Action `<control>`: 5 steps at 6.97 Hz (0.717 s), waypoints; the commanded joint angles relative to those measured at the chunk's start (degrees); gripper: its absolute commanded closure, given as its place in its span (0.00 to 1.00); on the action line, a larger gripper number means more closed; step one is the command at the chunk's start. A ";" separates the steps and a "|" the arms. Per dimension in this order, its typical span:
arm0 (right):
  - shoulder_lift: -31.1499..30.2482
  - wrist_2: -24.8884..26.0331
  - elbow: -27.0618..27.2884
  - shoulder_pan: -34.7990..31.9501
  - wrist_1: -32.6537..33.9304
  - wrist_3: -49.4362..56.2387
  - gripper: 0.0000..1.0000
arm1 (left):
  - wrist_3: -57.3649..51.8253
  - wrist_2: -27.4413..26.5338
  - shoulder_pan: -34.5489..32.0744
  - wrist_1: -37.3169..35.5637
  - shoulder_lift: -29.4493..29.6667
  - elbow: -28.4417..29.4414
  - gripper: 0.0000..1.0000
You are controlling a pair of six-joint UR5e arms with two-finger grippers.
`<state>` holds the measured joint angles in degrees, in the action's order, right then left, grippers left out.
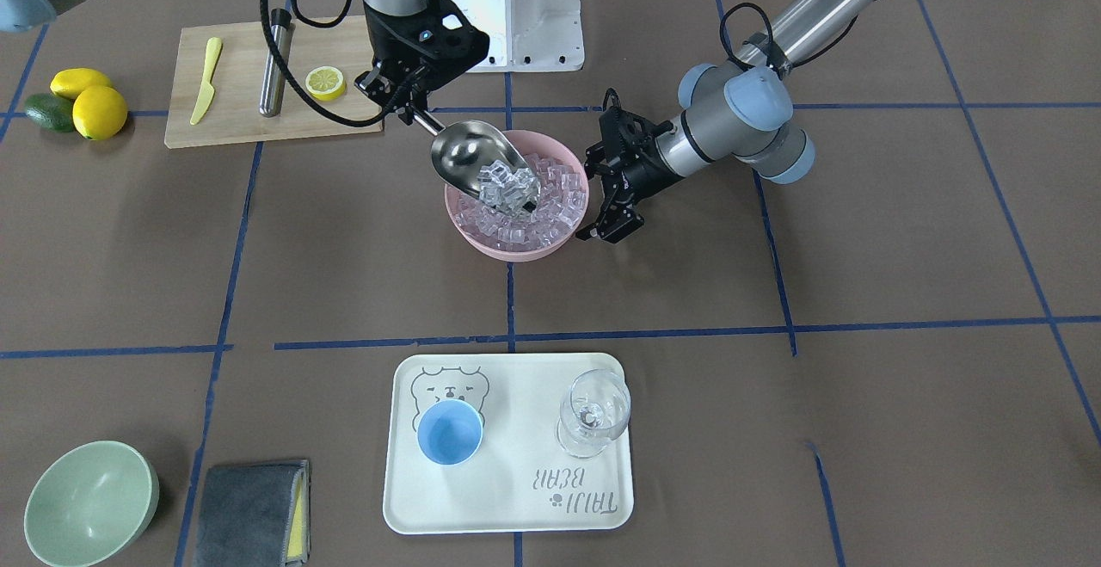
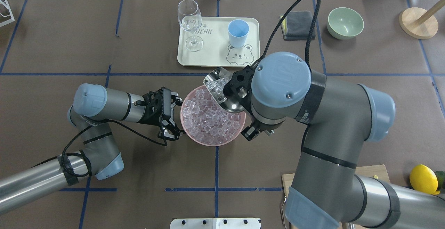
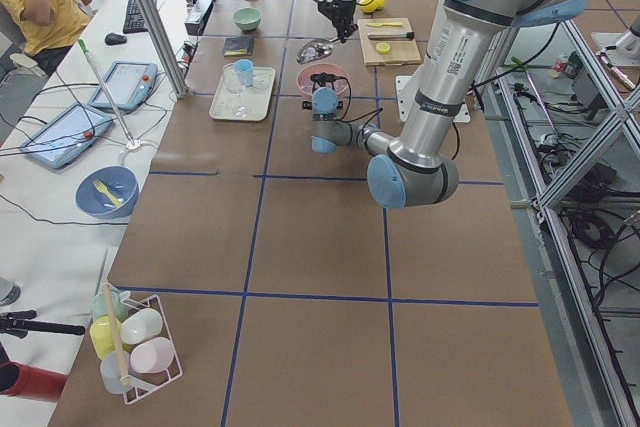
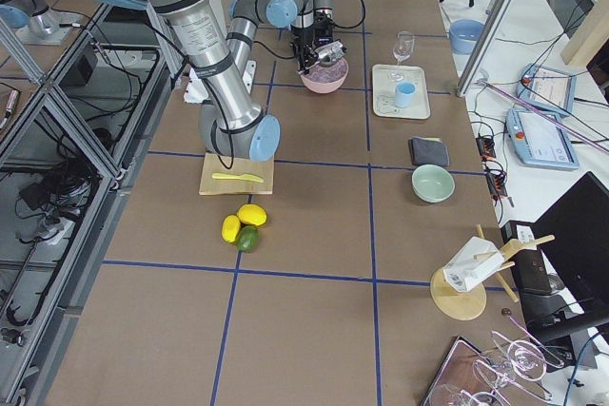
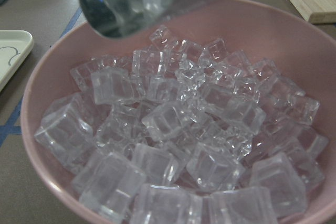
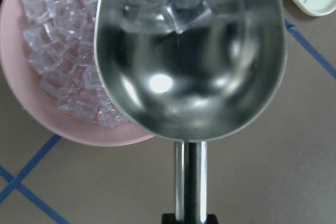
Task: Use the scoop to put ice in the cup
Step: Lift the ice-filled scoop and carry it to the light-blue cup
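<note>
My right gripper (image 1: 411, 115) is shut on the thin handle of the silver scoop (image 1: 477, 158). The scoop is tilted above the pink bowl (image 1: 482, 244) and holds several clear ice cubes (image 1: 507, 188) at its front end. The right wrist view shows the trough (image 6: 191, 66) with cubes (image 6: 184, 3) at its far end. More ice (image 5: 173, 124) fills the bowl. My left gripper (image 2: 172, 117) is open beside the bowl's rim (image 2: 208, 142) and holds nothing. The light-blue cup (image 1: 449, 432) stands upright and empty on the cream tray (image 1: 516, 498).
A clear stemmed glass (image 1: 593, 412) stands on the tray next to the cup. A wooden board (image 1: 249, 124) holds a yellow knife (image 1: 205, 81), a steel cylinder (image 1: 275, 72) and a lemon half (image 1: 325, 83). Lemons (image 1: 99, 111), a green bowl (image 1: 90, 502) and a grey cloth (image 1: 249, 511) lie nearby.
</note>
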<state>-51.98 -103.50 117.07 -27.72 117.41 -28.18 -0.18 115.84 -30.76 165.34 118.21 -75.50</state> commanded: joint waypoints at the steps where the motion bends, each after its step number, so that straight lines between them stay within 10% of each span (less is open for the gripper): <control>1: -0.05 -3.17 -2.09 -6.35 0.45 -0.30 1.00 | 0.00 0.00 0.00 -0.02 0.00 0.00 0.00; 5: 3.79 -9.95 -12.35 -16.03 1.50 7.49 1.00 | 0.00 0.00 0.00 0.07 0.00 0.00 0.00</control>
<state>-50.37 -111.36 108.88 -40.83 118.13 -23.77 -0.18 115.84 -30.76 165.41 118.19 -75.50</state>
